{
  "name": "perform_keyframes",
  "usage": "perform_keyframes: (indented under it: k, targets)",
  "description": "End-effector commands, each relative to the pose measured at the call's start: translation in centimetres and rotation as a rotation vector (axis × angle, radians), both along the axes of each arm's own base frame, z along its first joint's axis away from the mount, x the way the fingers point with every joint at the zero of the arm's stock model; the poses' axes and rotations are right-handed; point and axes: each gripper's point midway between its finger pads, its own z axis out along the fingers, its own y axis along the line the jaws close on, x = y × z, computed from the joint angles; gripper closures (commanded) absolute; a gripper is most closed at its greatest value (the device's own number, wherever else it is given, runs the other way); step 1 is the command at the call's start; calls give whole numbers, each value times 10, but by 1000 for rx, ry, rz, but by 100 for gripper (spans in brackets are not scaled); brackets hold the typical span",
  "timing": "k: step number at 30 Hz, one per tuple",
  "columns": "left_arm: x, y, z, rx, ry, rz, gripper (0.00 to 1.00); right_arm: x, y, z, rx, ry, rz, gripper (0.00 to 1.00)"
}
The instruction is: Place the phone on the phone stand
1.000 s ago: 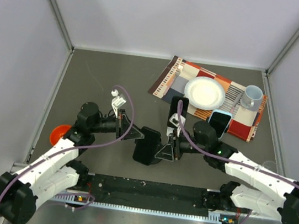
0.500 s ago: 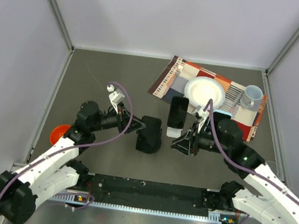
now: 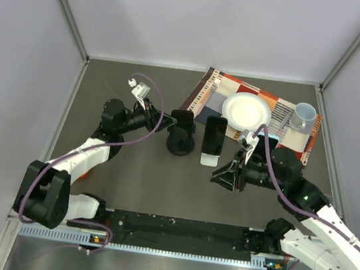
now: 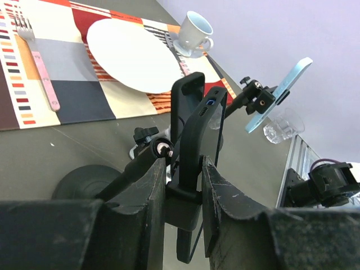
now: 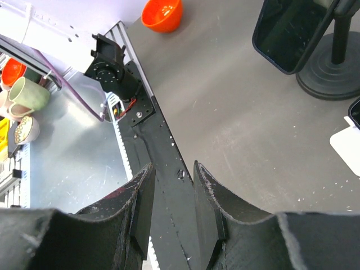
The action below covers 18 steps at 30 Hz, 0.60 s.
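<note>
In the middle of the gray table (image 3: pixel 125 188), the phone (image 3: pixel 215 132) stands on the small white phone stand (image 3: pixel 208 159). Its bottom edge sits at the stand's front lip. Its dark screen leans back. Nothing is holding it.

Just to the left of it is a black pole holder (image 3: pixel 180 145) with a round base. The left gripper (image 3: pixel 168 121) is up at the clamp (image 4: pixel 187 112) on top of the pole. Its two fingers (image 4: pixel 149 191) sit one on each side of the clamp's bottom part, very close to it. I cannot tell if they are squeezing it or only sitting beside it.

The right gripper (image 3: pixel 223 177) is near the phone stand, on the side closer to the arms. It does not touch the stand. Its fingers are apart and nothing is between them.

Behind the phone lies a checked placemat (image 3: pixel 206 92). On it are a white plate (image 3: pixel 246 112), a pink fork (image 4: pixel 42 73) and a cup (image 3: pixel 305 114). A light blue phone (image 4: pixel 281 90) is near the plate. An orange bowl (image 5: pixel 163 14) sits at the left side of the table.
</note>
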Motion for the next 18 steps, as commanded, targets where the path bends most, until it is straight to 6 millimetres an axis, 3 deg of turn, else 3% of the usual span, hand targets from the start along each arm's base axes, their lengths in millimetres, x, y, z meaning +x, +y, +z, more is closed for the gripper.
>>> perform_keyframes:
  k: [1,4,8,10,11,15,18]
  targets:
    - [3,0,60,-73,-230,-49,100,0,-4,28,47,-72,-5,66]
    - [10,3,50,-64,-179,-56,96,0,-3,31,48,-75,1,66]
    - [17,7,42,-76,-112,-81,73,-1,-3,37,56,-83,3,66]
    - [14,10,44,-104,-96,-87,50,-2,-4,39,57,-88,3,66]
    - [9,13,42,-114,-99,-81,29,-1,-4,39,56,-87,-2,66]
    - [2,22,44,-97,-102,-29,22,-2,-6,43,60,-95,-6,66]
    - [-10,25,62,-86,-150,-26,16,-2,-7,44,57,-94,-12,66]
